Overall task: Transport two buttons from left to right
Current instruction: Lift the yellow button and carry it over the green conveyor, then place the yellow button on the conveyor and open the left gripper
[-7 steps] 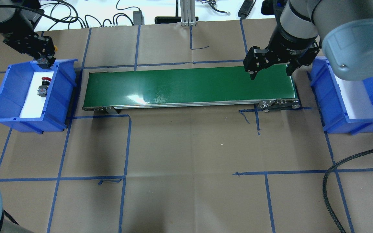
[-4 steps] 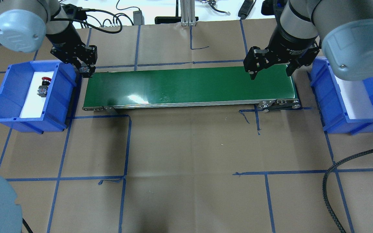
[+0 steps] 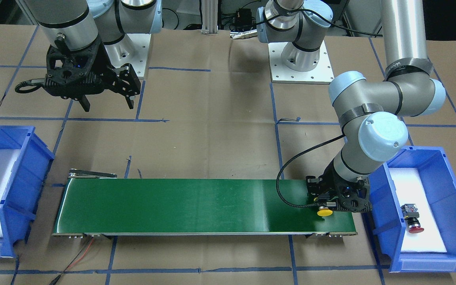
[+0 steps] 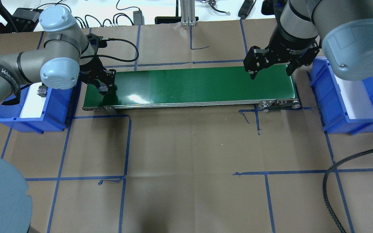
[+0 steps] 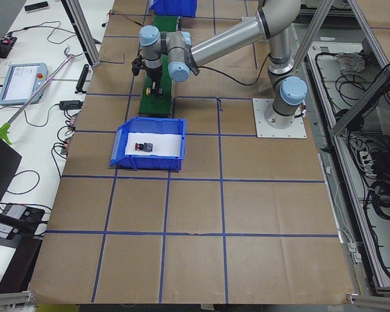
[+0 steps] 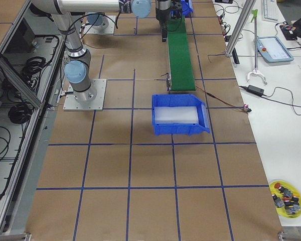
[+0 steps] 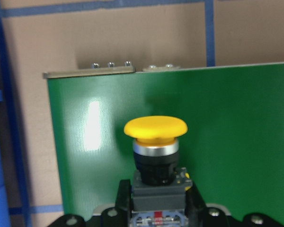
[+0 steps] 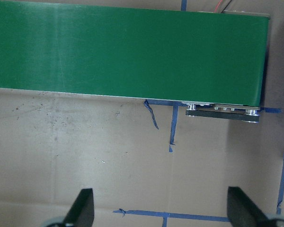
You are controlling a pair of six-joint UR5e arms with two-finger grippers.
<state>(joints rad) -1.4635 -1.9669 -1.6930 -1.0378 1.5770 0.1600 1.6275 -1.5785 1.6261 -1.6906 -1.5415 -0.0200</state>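
My left gripper (image 4: pixel 104 89) is shut on the yellow button (image 7: pixel 155 142) by its grey base, over the left end of the green conveyor belt (image 4: pixel 189 84). The yellow cap (image 3: pixel 325 211) sticks out past the fingers. I cannot tell whether it touches the belt. The red button (image 3: pixel 412 221) lies on white foam in the left blue bin (image 3: pixel 455 186); in the overhead view my left arm hides most of it. My right gripper (image 4: pixel 270 75) is open and empty above the belt's right end, and shows in the front view (image 3: pixel 108 106).
The right blue bin (image 4: pixel 325 94) with white foam stands past the belt's right end. A black braided cable (image 4: pixel 329 181) lies at the near right. Blue tape lines cross the brown paper. A yellow dish of spare buttons (image 6: pixel 286 193) sits far off.
My left gripper has moved right, from above the left bin to over the belt's left end, carrying the yellow button. The right arm has not moved.
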